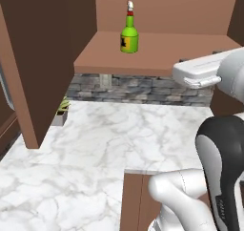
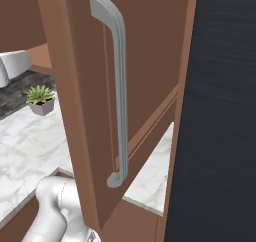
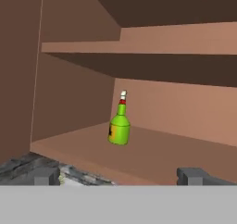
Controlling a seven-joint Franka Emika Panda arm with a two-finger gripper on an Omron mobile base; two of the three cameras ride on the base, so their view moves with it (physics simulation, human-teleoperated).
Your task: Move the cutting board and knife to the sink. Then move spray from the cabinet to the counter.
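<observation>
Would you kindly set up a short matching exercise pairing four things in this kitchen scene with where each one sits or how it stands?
Things:
1. spray
2. potted plant
3. gripper
4. cabinet door

Descriptions:
A. swung open, long grey handle showing
B. upright on the cabinet shelf
C. open, short of the shelf, holding nothing
D. on the counter by the stone backsplash

Pairs: 1-B, 2-D, 3-C, 4-A

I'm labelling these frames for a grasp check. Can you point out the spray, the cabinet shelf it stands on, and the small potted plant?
spray (image 3: 119,128): hand view, on the green body.
cabinet shelf (image 1: 157,53): left base view, bare top of the shelf board.
potted plant (image 2: 40,95): right base view, on the leaves.
</observation>
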